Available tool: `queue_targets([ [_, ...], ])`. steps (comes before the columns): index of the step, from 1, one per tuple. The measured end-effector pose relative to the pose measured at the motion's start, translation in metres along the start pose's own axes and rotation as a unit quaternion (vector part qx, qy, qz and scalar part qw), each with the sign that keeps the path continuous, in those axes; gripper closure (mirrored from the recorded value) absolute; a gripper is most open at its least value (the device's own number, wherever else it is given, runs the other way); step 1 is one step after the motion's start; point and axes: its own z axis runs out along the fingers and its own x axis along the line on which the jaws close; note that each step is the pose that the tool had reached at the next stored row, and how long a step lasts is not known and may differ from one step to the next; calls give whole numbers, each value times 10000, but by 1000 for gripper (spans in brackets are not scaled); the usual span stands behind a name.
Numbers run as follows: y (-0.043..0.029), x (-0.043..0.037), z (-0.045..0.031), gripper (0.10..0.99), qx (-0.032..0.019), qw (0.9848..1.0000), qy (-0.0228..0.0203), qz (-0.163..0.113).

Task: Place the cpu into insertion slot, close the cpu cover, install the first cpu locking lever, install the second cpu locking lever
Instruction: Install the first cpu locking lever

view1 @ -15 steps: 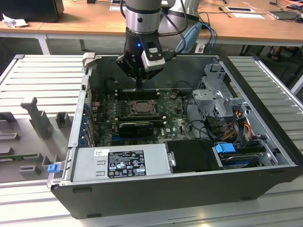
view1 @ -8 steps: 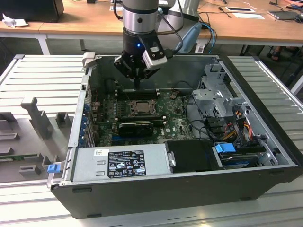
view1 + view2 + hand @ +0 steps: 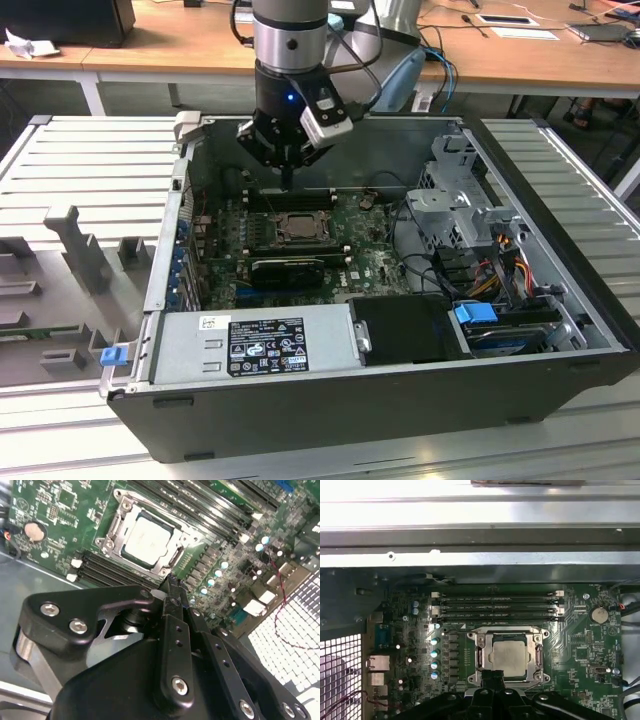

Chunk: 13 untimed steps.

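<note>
The cpu [image 3: 298, 228] [image 3: 147, 539] [image 3: 509, 657] lies flat in the insertion slot [image 3: 507, 628] on the green board, its pale metal top facing up. The silver cpu cover [image 3: 113, 526] [image 3: 481, 653] lies down around it, and the chip shows through its window. My gripper [image 3: 287, 182] [image 3: 172, 582] [image 3: 492, 676] hangs a little above the board beside the socket's edge, on the side toward the memory slots. Its fingers are pressed together, shut on nothing.
Black memory slots [image 3: 495, 607] run along one side of the socket. A long black ribbed card [image 3: 288, 268] lies on the other. A power supply [image 3: 255, 340], a drive cage [image 3: 455, 205] with cables, and the case walls [image 3: 190, 150] surround the board.
</note>
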Motion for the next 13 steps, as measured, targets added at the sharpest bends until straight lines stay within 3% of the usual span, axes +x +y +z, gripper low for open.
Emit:
queue_targets([
  [8,-7,359,64,980,-77,10000,-32,-6],
  [13,-9,469,142,980,-81,10000,-35,-19],
])
